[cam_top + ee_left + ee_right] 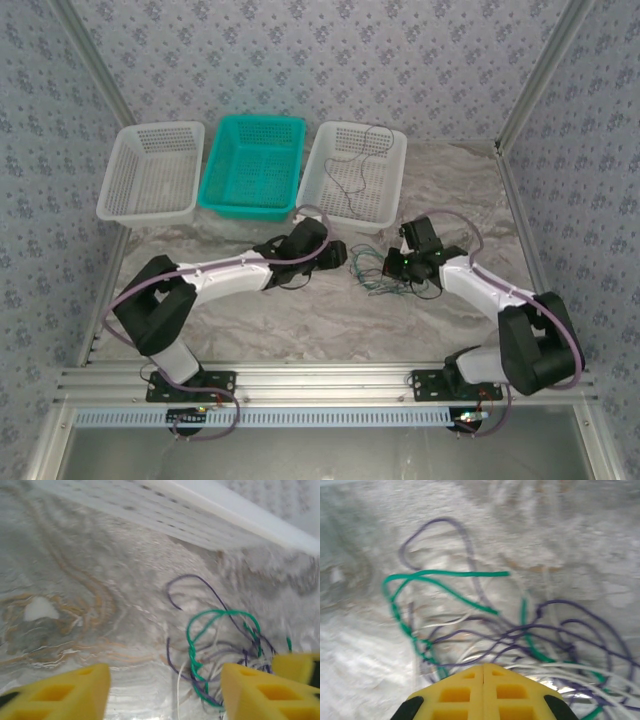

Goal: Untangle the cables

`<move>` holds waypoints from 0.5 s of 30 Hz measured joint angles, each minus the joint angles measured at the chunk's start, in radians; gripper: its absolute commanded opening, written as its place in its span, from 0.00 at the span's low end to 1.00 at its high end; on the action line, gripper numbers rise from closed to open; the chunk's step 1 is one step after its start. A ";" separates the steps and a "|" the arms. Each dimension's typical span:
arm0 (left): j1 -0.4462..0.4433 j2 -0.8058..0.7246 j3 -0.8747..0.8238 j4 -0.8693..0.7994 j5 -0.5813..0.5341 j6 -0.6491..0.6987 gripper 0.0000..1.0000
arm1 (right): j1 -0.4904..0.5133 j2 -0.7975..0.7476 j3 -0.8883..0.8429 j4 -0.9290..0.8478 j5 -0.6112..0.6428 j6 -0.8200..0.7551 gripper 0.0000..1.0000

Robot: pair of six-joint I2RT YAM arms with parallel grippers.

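The cables lie as a small tangle of dark purple, white and green wires on the marbled table, between the two grippers. My left gripper sits just left of the tangle. It is open in the left wrist view, where a green loop and purple strands lie between its yellow fingers and against the right one. My right gripper is at the tangle's right side. Its yellow fingers are pressed together, and white cables and purple ones run in to the tip.
Three baskets stand along the back: a white one, a teal one and a white one that holds a thin dark wire. This right basket's rim is close beyond the left gripper. The right gripper's yellow finger shows beside the tangle.
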 measured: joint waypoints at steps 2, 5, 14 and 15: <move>0.014 0.005 -0.007 -0.004 0.000 -0.041 0.51 | 0.026 -0.010 0.000 0.002 -0.014 -0.010 0.00; 0.023 0.019 -0.008 -0.006 0.007 -0.103 0.52 | 0.067 -0.011 0.000 0.002 -0.020 -0.022 0.06; 0.028 0.064 -0.018 -0.006 0.018 -0.179 0.53 | 0.258 0.037 0.061 0.000 0.111 -0.103 0.59; 0.028 0.064 -0.019 -0.006 0.017 -0.180 0.53 | 0.281 0.061 0.082 -0.001 0.146 -0.113 0.59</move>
